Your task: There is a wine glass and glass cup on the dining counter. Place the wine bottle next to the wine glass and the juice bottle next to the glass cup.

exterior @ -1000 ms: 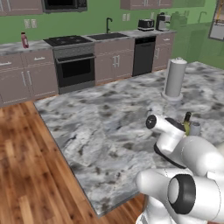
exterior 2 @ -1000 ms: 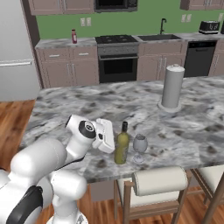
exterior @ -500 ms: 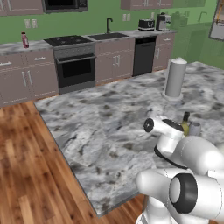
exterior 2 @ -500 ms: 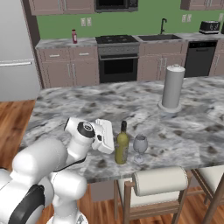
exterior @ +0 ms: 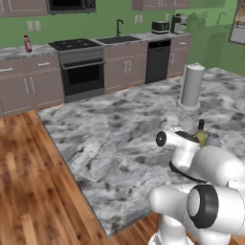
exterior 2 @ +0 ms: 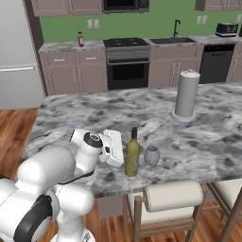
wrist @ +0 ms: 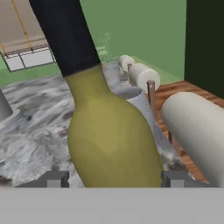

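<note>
From the left base view, the arm reaches low across the marbled worktop (exterior: 119, 129), and just past the hand the wine bottle (exterior: 201, 132) pokes its dark neck up, upright, with the wine glass (exterior: 212, 140) right beside it on the far side. A tall grey canister (exterior: 191, 86) stands well beyond them. The juice bottle (exterior: 27, 43) sits far off on the wall counter, well apart from everything here, so that half of the job looks untouched.

Over to the right base view: the pincer (exterior 2: 121, 152) is level with the bottle's body, side-on, and the bottle stands on its base at the near edge by the stools (exterior 2: 172, 196), glass just beyond it. That is exactly where the task wants it, neighbour to the glass.

Hand view now: the olive body sits squarely between the two dark fingertips (wrist: 54, 179). I'd call the pincer closed and still holding the bottle.
</note>
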